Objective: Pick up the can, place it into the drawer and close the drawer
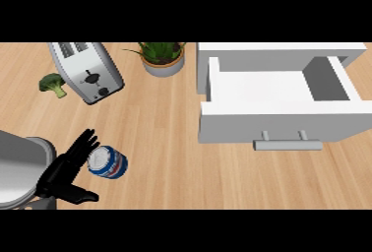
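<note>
Standing upright on the wooden counter (167,157), the can (108,162) sits immediately right of the left hand (64,172), its silver top facing up and its blue, white and red label showing on the side away from the fingers. Hand state: released. Fingers (81,145) are straight and point up and slightly right along the can's left edge; whether they touch it or stand just off it cannot be told. The thumb (80,195) sticks out to the right below the can, apart from it. Nothing is curled round the can.

Left forearm (18,165): grey, entering from the lower left, directly behind the hand.

Right hand: shows nowhere in the head view.

Drawer (280,98): well away from the hand, up and far to the right. It is pulled open, white, with nothing visible inside. Its front panel faces the lower edge and carries a grey bar handle (288,144).

Other items, all above the hand and well apart from it:
- Silver toaster (87,71), straight up from the hand, tilted.
- Broccoli floret (53,84), up and slightly left, just beside the toaster.
- Potted plant (163,58), up and right, between the toaster and the drawer.
</note>
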